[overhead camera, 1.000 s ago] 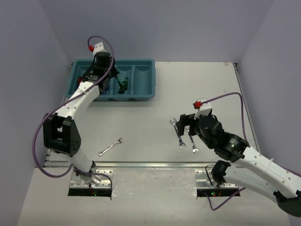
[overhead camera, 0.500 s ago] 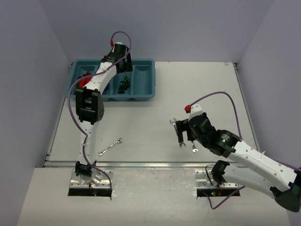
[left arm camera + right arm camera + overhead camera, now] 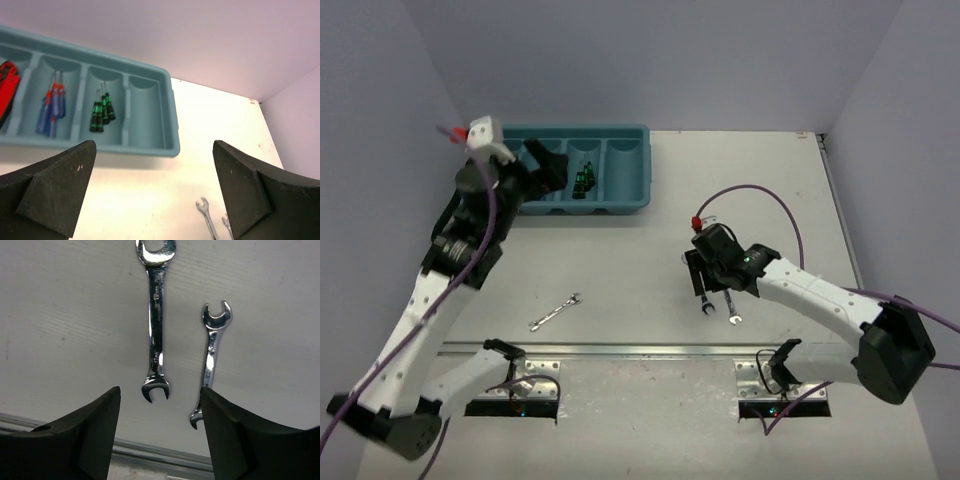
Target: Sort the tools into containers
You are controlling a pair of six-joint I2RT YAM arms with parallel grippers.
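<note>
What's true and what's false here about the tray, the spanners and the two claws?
The tray's rightmost compartment holds wrenches: false, no tool shows in it.
The green-handled screwdrivers lie in the third compartment from the left: true.
The left gripper grips a screwdriver: false, it is open and holds nothing.
The right gripper hangs open over two wrenches on the table: true.

Between the right jaws, wrench (image 3: 156, 325): polished metal, mirror-glossy. Second wrench (image 3: 212, 357) beside it: same finish. Bench (image 3: 60, 315): matt white, faintly streaked. Tray (image 3: 172, 122), ahead of the left jaws: smooth teal plastic.
</note>
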